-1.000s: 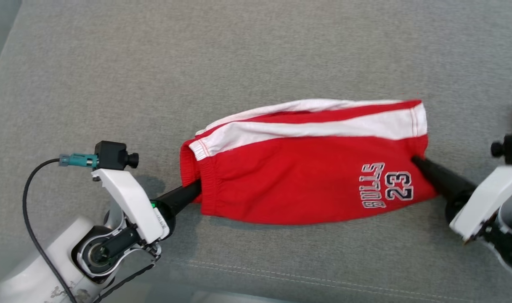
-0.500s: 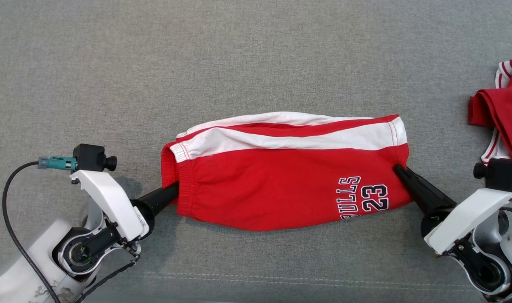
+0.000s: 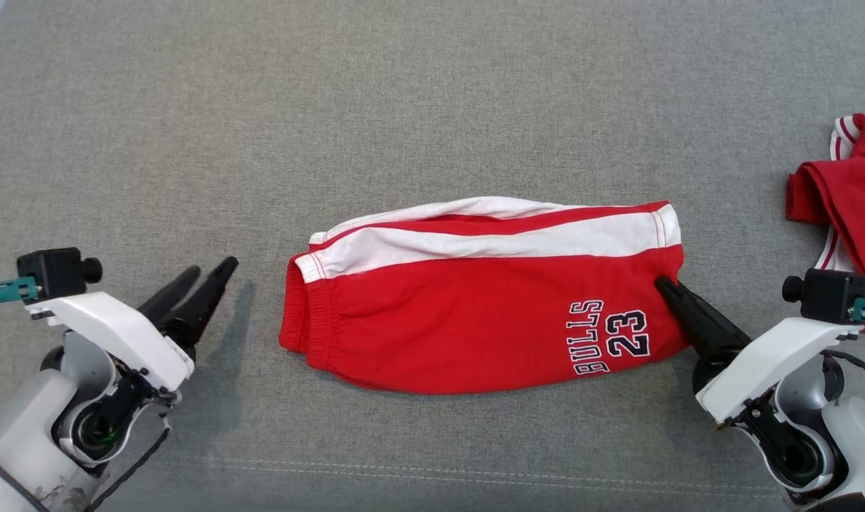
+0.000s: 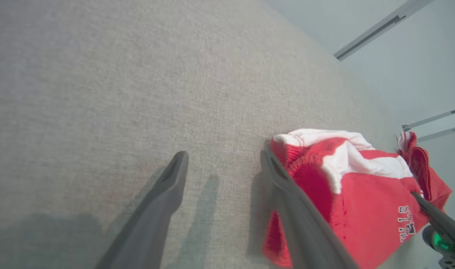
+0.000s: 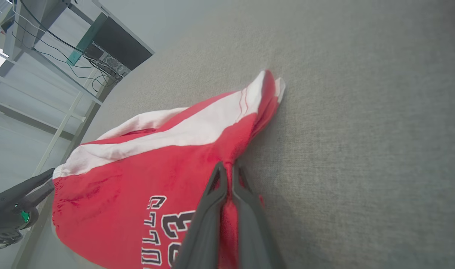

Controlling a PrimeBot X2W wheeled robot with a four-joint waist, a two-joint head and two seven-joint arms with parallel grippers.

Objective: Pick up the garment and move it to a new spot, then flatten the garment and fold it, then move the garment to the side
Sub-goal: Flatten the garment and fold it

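A pair of red shorts (image 3: pixel 489 320) is seen lying near the middle of a counter (image 3: pixel 432 107) covered in grey fabric. The shorts are laid out sideways in the head view, with the elastic waistband toward the robot's left and the leg hem toward its right. A broad white stripe is shown along the far edge, and "BULLS 23" is printed near the hem. The cloth is mostly flat, though the far edge is slightly raised and rumpled.

The left claw (image 3: pixel 210 267) is held with its fingers spread apart, and nothing is grasped by it. It is placed near the waistband end, with a strip of bare counter seen between fingertips and cloth. In the left wrist view, the waistband is seen just beyond one finger (image 4: pixel 287 194).

The right claw (image 3: pixel 663 283) is clenched on the hem end of the shorts. In the right wrist view, a fold of red cloth is seen pinched between the closed fingers (image 5: pixel 212 201), and the fabric is gathered toward that point.

A second red garment with white trim (image 3: pixel 844 192) is seen bunched at the counter's right edge, apart from the shorts.
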